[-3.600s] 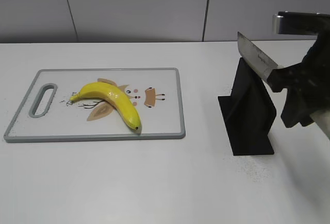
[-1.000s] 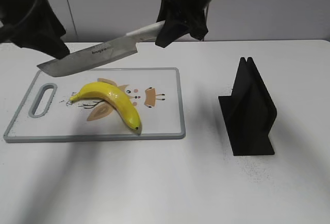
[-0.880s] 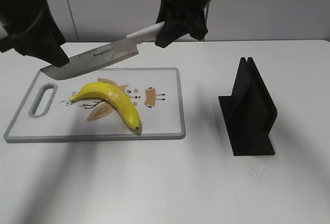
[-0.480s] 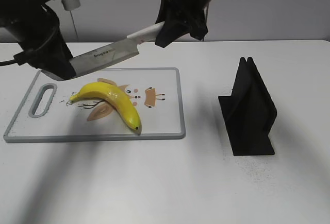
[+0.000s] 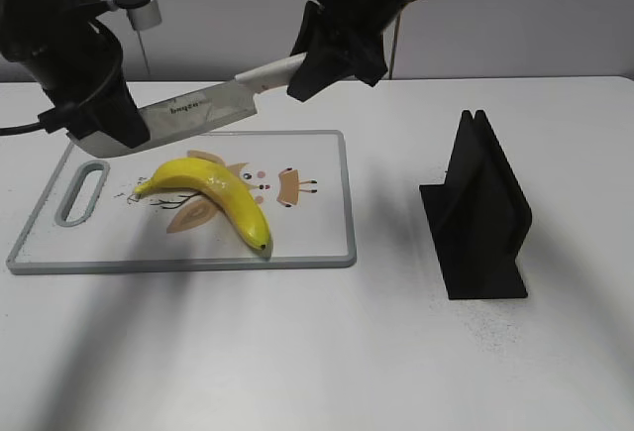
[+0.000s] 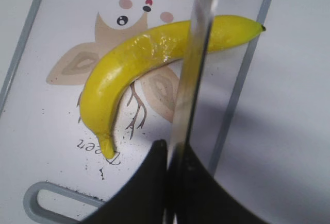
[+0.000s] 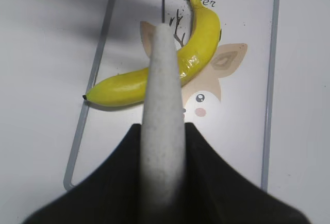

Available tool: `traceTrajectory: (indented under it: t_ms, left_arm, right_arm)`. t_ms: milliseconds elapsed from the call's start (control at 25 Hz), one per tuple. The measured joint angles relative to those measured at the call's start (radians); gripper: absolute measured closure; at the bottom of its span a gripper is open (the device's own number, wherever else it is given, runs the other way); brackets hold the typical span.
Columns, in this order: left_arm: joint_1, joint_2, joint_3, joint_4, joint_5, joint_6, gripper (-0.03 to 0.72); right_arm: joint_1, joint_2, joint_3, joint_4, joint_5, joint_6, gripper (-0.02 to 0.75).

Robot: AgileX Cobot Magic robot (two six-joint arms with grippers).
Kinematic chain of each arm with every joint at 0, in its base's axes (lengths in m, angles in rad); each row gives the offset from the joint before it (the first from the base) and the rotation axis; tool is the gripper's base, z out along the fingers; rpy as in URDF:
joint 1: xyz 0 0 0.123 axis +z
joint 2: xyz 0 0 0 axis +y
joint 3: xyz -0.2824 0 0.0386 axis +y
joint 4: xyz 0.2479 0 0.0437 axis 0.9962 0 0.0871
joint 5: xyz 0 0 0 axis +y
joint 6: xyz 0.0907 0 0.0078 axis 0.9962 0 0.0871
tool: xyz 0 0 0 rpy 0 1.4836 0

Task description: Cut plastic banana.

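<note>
A yellow plastic banana (image 5: 213, 193) lies whole on the white cutting board (image 5: 332, 249). A knife (image 5: 198, 112) hangs level above the board's far edge. My right gripper (image 5: 305, 69) is shut on its pale handle (image 7: 164, 116). My left gripper (image 5: 107, 130) is shut on the blade's tip end. In the left wrist view the blade (image 6: 193, 69) runs between my left gripper's (image 6: 172, 157) jaws and crosses over the banana (image 6: 134, 62). In the right wrist view the banana (image 7: 170, 77) lies below the handle held in my right gripper (image 7: 164, 131).
A black knife stand (image 5: 480, 218) stands on the white table to the right of the board. The board has a grey rim and a handle slot (image 5: 83, 193) at its left end.
My left arm has come down and to the right onto the blade's tip and closed on it. The right gripper with the handle has moved far to the left. The banana has not moved.
</note>
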Motion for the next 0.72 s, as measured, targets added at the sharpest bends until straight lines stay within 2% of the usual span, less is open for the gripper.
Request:
traceTrajectory:
  t_ms: [120,400,720]
  left_arm:
    - [0.0,0.001,0.0,0.012,-0.001,0.004,0.67]
    - [-0.008,0.019,0.0,-0.043,-0.035,0.005,0.675]
    - [-0.038,0.098,0.0,-0.047,-0.137,-0.032,0.675]
  right_arm:
    - [-0.002,0.016,-0.001,-0.009,-0.001,-0.003,0.57]
    - [0.0,0.026,-0.008,-0.188,-0.018,-0.003,0.571]
    - [0.0,0.072,-0.008,-0.255,-0.079,-0.004,0.571]
